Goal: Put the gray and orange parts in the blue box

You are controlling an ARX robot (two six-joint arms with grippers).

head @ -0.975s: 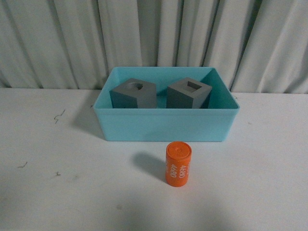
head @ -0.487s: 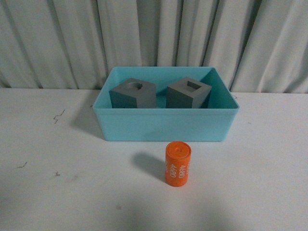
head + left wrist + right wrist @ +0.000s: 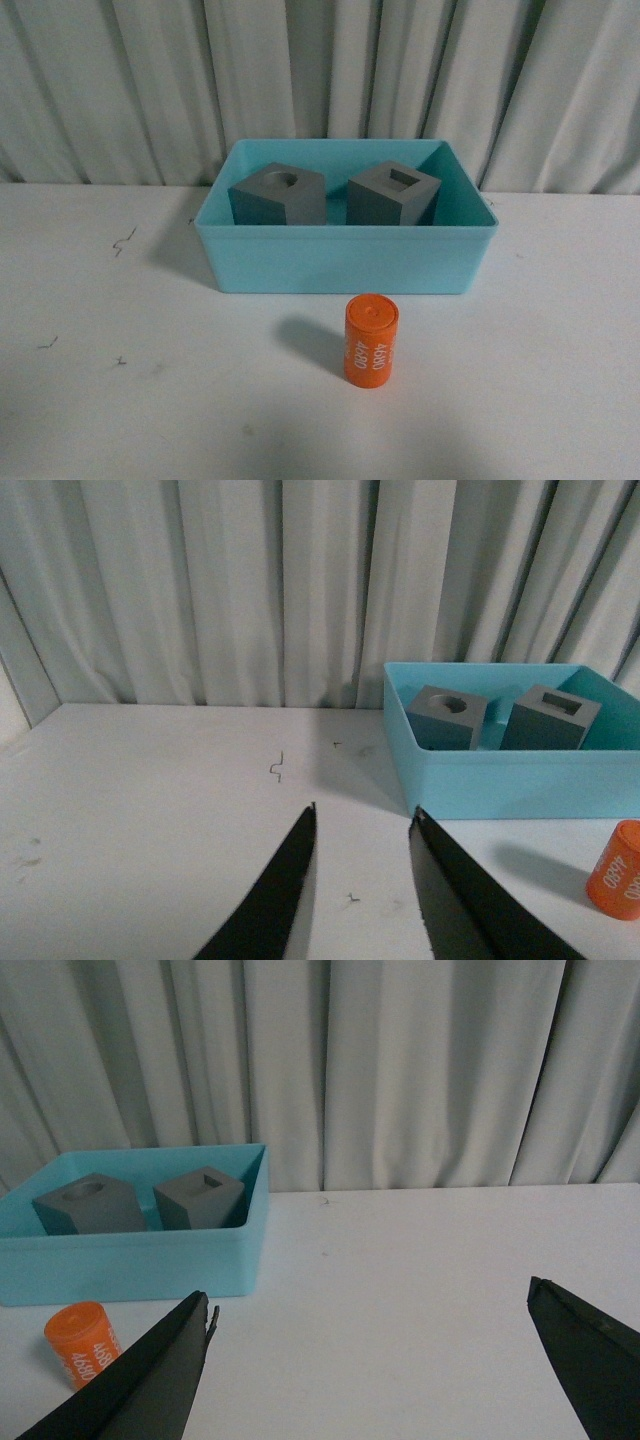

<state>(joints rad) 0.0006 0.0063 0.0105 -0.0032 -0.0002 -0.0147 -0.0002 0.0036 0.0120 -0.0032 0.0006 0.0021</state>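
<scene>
Front view showed the blue box (image 3: 345,262) set back near the curtain (image 3: 150,80); the round-recess gray cube (image 3: 278,196) and the rectangular-recess gray cube (image 3: 393,197) sat inside, side by side, apart; the orange cylinder (image 3: 371,341) stood upright on the table (image 3: 120,330) just outside the box's near wall, not touching. The left gripper (image 3: 363,810) was parted and empty over bare table left of the box; the right gripper (image 3: 370,1295) was spread wide and empty, with bare table to the cylinder's right.

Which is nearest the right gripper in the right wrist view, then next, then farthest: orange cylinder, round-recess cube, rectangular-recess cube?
1. Orange cylinder, on the table before the blue box.
2. Rectangular-recess cube, in the box's right half.
3. Round-recess cube, in its left half.
</scene>
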